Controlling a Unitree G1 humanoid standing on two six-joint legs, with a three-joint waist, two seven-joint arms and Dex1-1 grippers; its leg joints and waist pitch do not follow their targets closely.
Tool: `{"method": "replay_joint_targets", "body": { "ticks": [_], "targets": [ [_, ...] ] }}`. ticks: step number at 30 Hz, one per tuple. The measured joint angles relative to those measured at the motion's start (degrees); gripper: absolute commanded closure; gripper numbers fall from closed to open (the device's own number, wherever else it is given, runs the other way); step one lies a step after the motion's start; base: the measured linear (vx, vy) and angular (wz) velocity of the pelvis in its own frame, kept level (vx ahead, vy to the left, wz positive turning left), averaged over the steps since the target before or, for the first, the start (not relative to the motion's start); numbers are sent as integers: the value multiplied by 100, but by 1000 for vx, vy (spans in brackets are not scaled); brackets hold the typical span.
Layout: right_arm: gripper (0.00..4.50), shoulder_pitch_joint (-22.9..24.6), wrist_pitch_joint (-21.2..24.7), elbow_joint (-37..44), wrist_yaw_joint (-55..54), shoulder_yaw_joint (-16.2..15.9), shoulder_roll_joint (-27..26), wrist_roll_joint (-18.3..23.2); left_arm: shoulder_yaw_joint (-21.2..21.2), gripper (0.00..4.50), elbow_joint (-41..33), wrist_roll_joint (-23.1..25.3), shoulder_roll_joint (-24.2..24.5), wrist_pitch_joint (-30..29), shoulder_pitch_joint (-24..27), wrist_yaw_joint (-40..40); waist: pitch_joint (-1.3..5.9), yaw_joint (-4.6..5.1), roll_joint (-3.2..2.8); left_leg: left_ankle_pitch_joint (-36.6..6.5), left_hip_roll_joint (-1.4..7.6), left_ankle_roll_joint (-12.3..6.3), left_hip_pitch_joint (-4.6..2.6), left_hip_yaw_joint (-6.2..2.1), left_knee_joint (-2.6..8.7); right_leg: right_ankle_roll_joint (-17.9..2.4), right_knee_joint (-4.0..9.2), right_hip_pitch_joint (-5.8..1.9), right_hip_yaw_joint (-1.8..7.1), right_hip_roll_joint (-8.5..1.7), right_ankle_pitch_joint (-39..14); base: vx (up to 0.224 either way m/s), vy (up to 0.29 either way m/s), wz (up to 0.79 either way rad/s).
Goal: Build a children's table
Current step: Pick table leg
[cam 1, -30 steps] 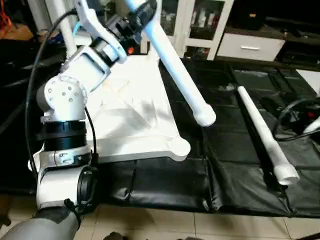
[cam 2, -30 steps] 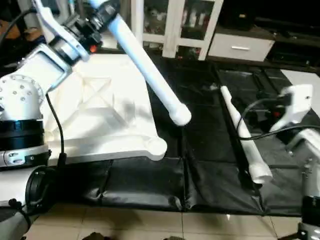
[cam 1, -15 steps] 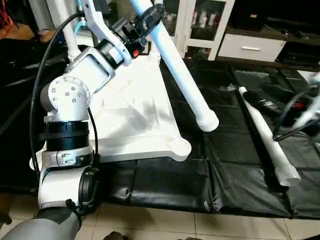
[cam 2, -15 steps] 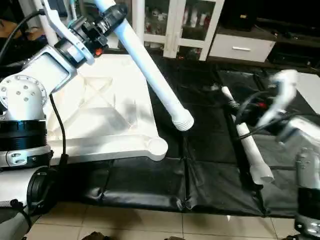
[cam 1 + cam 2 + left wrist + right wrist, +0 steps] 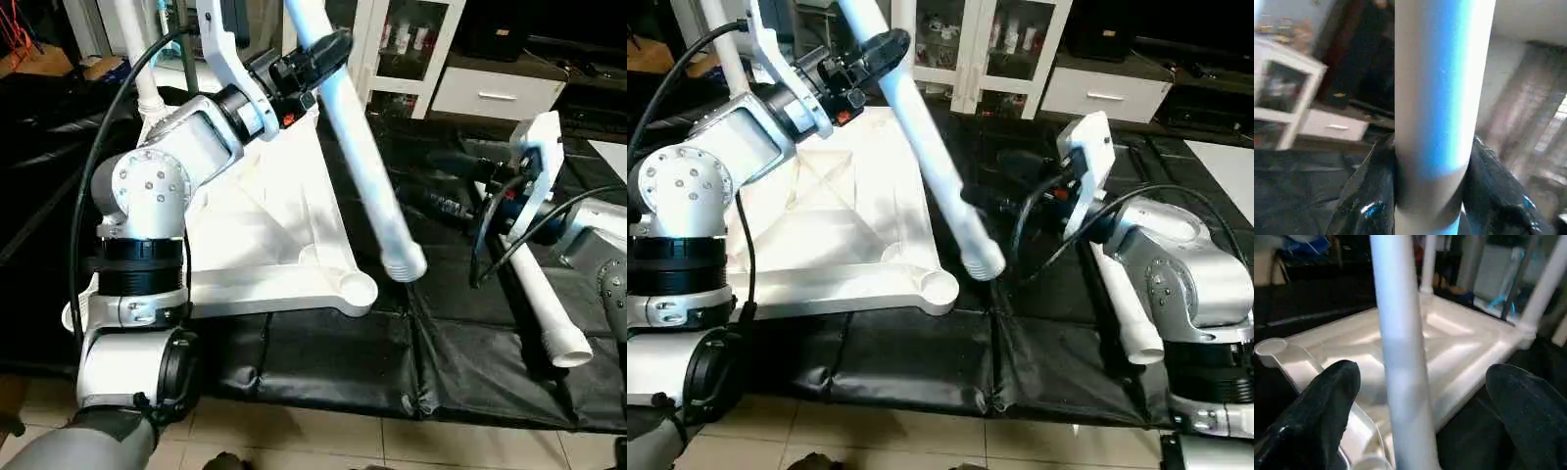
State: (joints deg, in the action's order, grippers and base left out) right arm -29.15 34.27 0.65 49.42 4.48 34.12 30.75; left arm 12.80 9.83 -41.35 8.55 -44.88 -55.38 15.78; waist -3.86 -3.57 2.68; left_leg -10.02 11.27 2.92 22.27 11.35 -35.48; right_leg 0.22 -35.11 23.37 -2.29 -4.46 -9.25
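Black-draped counter (image 5: 323, 352), white cabinets behind, table parts spread out.

Head views: tabletop (image 5: 274, 235) lying underside-up on the counter; left end effector (image 5: 315, 61) clamped on a tilted leg (image 5: 367, 166), lower end hanging in the air to the right of the near corner socket (image 5: 355, 289); another leg (image 5: 534, 289) flat on the counter, right.
Left wrist: fingers (image 5: 1364, 196) flanking the held leg.
Right wrist: right end effector (image 5: 1420, 396) spread wide, either side of the leg, not touching.

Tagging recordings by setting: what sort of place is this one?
Probably a lived-in room used as a workspace: a white glass-door cabinet and drawer unit behind, tiled floor, black cover under the tabletop.
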Motion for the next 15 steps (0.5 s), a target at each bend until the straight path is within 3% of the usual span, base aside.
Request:
{"method": "replay_joint_targets", "body": {
  "ticks": [7, 15],
  "targets": [
    [0, -13, -126, -204, -10, -106, 10, -252, 94, 296, 68, 111, -145, 39, -181, -562, 0, 32, 0, 0, 0, 0, 0, -2, 0, 1, -1, 3, -1, 1, -1, 0, 0, 0],
    [0, -410, -472, -716, -215, -784, -275, -933, 59, 296, -67, 89, -313, -179, -184, -616, 0, 31, 1, -1, 1, -1, 1, -1, -1, 0, -2, 3, -2, 1, 0, 0, 0, 0]
  ]
}}
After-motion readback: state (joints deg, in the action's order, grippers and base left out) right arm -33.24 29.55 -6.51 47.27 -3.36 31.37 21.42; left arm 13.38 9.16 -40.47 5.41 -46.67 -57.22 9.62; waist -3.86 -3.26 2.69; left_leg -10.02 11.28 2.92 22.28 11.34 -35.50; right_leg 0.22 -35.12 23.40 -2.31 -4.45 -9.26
